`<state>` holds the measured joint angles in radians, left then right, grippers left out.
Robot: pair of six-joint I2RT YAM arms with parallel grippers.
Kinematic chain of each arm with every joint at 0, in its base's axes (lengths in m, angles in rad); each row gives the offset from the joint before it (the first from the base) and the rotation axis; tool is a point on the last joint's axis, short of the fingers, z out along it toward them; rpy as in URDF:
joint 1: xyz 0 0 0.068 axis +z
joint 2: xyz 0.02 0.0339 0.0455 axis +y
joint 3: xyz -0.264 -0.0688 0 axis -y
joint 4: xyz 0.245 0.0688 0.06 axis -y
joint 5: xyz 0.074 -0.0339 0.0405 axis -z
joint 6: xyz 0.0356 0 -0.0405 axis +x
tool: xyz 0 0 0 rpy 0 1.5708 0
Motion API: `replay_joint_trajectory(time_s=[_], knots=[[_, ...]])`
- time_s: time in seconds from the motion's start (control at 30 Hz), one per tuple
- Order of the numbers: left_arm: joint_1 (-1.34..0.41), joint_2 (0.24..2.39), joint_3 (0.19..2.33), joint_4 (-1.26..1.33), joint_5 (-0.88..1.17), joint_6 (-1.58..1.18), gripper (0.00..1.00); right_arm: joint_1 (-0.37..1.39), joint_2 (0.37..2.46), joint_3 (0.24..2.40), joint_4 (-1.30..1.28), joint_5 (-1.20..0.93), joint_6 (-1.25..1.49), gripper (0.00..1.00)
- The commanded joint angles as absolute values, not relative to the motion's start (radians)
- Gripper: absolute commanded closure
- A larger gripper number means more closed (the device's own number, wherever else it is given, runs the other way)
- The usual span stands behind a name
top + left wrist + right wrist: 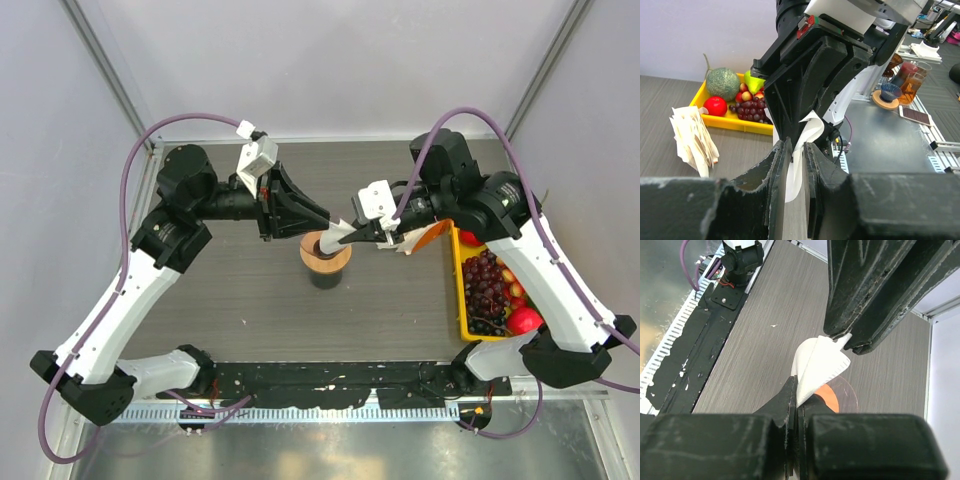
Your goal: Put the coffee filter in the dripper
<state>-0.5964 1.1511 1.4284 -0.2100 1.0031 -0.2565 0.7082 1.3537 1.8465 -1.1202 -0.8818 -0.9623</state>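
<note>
R gripper (796, 397) clamps coffee filter (820, 362) above dripper (325, 258), L gripper (796, 150) ajar astride; tray (735, 123) right.

dripper (832, 396): right wrist view shows only a sliver of collar, rest is behind coffee filter (819, 362) and right tool (796, 392). Top view: filter mostly buried between right tool and left tool (322, 222). fruit tray (458, 300) partly under right arm (540, 260).

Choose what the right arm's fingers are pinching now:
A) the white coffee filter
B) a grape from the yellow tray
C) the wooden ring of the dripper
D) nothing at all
A: in the right wrist view the right fingers are shut on the lower edge of the coffee filter, with the dripper seen just behind it.
</note>
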Motion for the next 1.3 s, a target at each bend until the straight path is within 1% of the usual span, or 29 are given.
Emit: replay_joint_trajectory(time_s=[0.0, 0.27, 0.37, 0.6, 0.83, 1.07, 1.13, 1.27], knots=[[-0.6, 1.143, 1.444, -0.152, 1.002, -0.27, 0.76, 0.722, 1.316, 1.842, -1.081, -0.922, -0.959, 0.95], [-0.6, 1.135, 1.424, -0.12, 1.011, -0.296, 0.78, 0.732, 1.316, 1.841, -1.112, -0.93, -1.005, 0.95], [-0.601, 1.132, 1.42, -0.109, 1.025, -0.298, 0.76, 0.732, 1.315, 1.842, -1.114, -0.93, -1.009, 0.95], [-0.606, 1.134, 1.414, -0.121, 1.034, -0.262, 0.75, 0.733, 1.315, 1.845, -1.098, -0.933, -0.994, 0.95], [-0.634, 1.127, 1.424, -0.205, 1.019, -0.157, 0.73, 0.733, 1.315, 1.848, -1.072, -0.934, -0.971, 0.95], [-0.64, 1.118, 1.414, -0.247, 1.031, -0.112, 0.66, 0.733, 1.316, 1.847, -1.071, -0.936, -0.974, 0.95], [-0.641, 1.12, 1.414, -0.258, 1.026, -0.104, 0.66, 0.735, 1.316, 1.847, -1.068, -0.939, -0.976, 0.95], [-0.64, 1.12, 1.42, -0.27, 1.017, -0.092, 0.72, 0.741, 1.319, 1.847, -1.086, -0.94, -1.0, 0.95]])
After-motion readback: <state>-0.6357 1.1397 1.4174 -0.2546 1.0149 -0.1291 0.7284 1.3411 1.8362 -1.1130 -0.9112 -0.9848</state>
